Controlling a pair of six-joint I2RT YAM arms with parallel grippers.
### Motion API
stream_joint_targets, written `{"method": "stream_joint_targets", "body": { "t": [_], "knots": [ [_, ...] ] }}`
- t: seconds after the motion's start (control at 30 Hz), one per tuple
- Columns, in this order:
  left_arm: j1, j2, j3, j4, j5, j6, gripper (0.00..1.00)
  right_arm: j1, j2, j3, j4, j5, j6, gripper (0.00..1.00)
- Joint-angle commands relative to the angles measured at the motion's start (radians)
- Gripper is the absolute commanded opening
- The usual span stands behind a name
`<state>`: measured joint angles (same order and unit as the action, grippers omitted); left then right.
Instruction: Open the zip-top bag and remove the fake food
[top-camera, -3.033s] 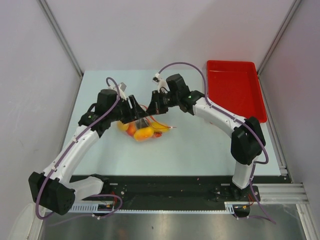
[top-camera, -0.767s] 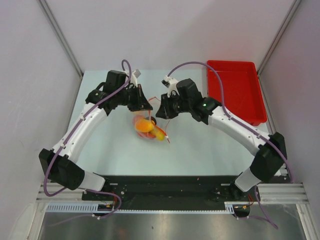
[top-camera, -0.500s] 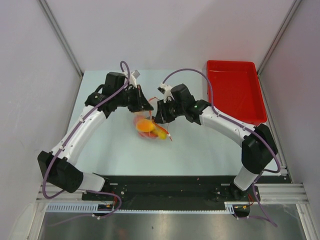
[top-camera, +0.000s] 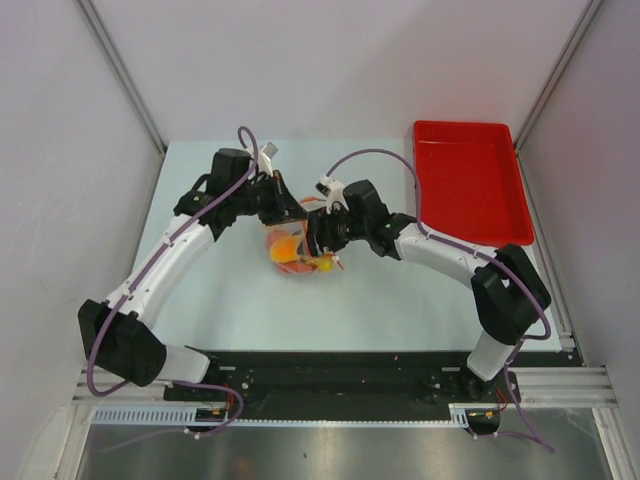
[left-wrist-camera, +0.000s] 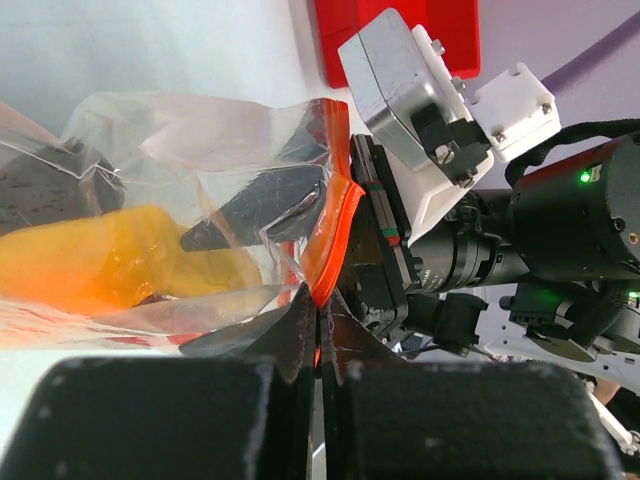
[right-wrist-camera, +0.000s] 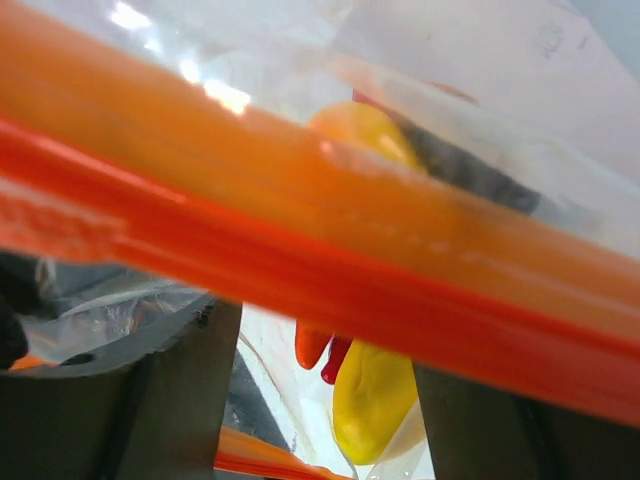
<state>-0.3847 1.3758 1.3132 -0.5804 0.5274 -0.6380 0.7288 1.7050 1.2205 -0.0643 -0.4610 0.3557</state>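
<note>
Left wrist view: left gripper (left-wrist-camera: 318, 305) pinching the small clear crinkly plastic zip-top bag (left-wrist-camera: 200, 150) near the worktop's (top-camera: 400, 300) middle, its orange-red zip strip (left-wrist-camera: 335, 230) lying crosswise between the spread fingers of the right gripper (right-wrist-camera: 315, 340).

1. The left arm (top-camera: 165, 262) arcs forward and inward. The left gripper (left-wrist-camera: 318, 312) has its jaws pressed together, pinching the zip-top bag (left-wrist-camera: 200, 140) by its strip.
2. The right arm (top-camera: 450, 255) bends inward, its wrist facing the left one. The right gripper (right-wrist-camera: 330, 400) has its fingers apart, seemingly gripping nothing.
</note>
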Motion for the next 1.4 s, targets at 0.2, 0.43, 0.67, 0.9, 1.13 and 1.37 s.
{"method": "stream_joint_targets", "body": {
  "t": [0.2,0.43,0.67,0.9,1.13,1.37],
  "knots": [
    [-0.055,-0.011,-0.005,0.099,0.062,-0.058,0.00,-0.002,0.085,0.002,0.101,0.071,0.014,1.00],
    [-0.079,0.005,-0.005,0.111,0.057,-0.068,0.00,-0.002,0.154,0.056,0.070,0.157,0.035,1.00],
    [-0.111,0.016,-0.003,0.114,0.033,-0.078,0.00,-0.009,0.185,0.050,0.092,0.240,0.094,1.00],
    [-0.120,0.006,0.000,0.041,-0.058,-0.046,0.00,-0.052,0.153,-0.012,0.150,0.234,0.169,1.00],
    [-0.138,0.068,0.165,-0.133,-0.247,0.112,0.00,-0.058,0.096,-0.024,0.094,0.249,0.031,0.81],
    [-0.160,0.153,0.241,-0.144,-0.247,0.178,0.00,-0.057,0.056,-0.047,-0.057,0.197,-0.130,0.64]
  ]
}}
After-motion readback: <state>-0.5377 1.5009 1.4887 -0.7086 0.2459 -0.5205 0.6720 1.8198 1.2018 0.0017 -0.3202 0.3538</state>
